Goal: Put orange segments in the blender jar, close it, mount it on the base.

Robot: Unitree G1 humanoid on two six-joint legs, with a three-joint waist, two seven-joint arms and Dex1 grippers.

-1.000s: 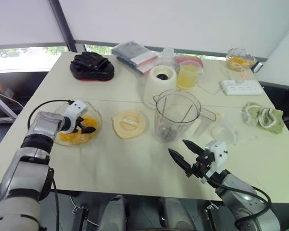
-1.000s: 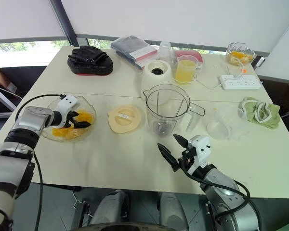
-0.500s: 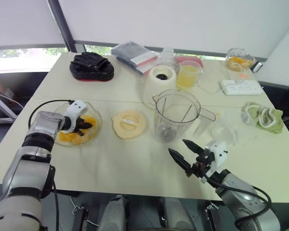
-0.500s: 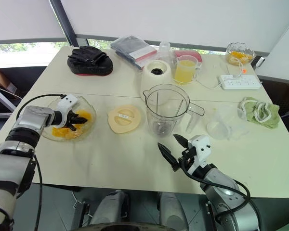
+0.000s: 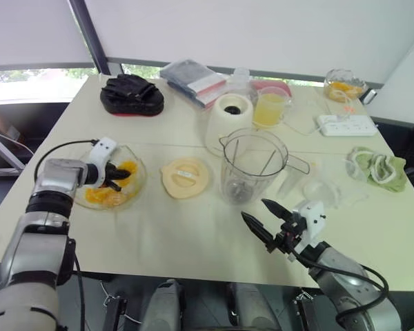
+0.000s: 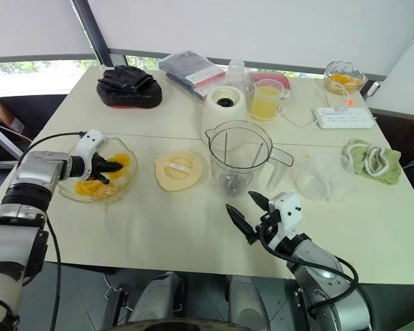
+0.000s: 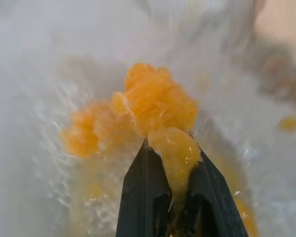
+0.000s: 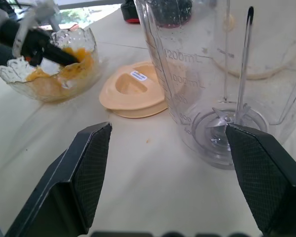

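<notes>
Orange segment (image 7: 173,150) is clamped in the left pincer (image 5: 124,174) at the glass bowl (image 5: 142,185). Best to lift it straight, squeeze gently, then release over the blender jar (image 5: 252,162) mid-tabletop (image 5: 186,238). Right pincer (image 5: 263,219) hangs wide open nearby.

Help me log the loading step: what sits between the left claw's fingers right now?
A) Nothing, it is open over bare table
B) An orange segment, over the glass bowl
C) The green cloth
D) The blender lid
B: the left wrist view shows the left claw shut on an orange segment, and the head views place it over the glass bowl.
</notes>
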